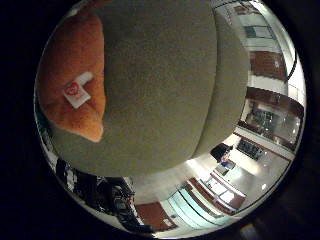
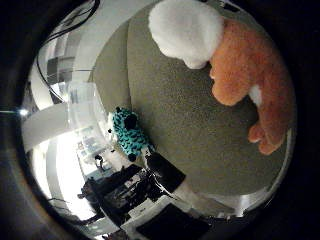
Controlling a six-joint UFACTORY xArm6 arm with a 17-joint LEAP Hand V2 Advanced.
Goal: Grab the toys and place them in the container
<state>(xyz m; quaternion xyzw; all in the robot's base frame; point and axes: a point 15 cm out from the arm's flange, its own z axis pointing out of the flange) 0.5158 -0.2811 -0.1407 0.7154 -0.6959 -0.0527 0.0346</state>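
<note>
An orange plush toy (image 1: 72,75) with a white and red tag (image 1: 77,91) lies on an olive-grey padded surface (image 1: 160,90), close to the palm. The right thumb side palm view shows the orange plush (image 2: 250,75) with a white fluffy part (image 2: 185,30), lying on the same kind of olive-grey surface (image 2: 170,110). A teal toy with dark spots (image 2: 127,135) sits on that surface, near its edge.
Beyond the surface's rounded edge is a room with shelves and furniture (image 1: 265,120). Dark equipment (image 2: 130,185) stands near the teal toy. A pale floor (image 2: 55,130) shows past the edge.
</note>
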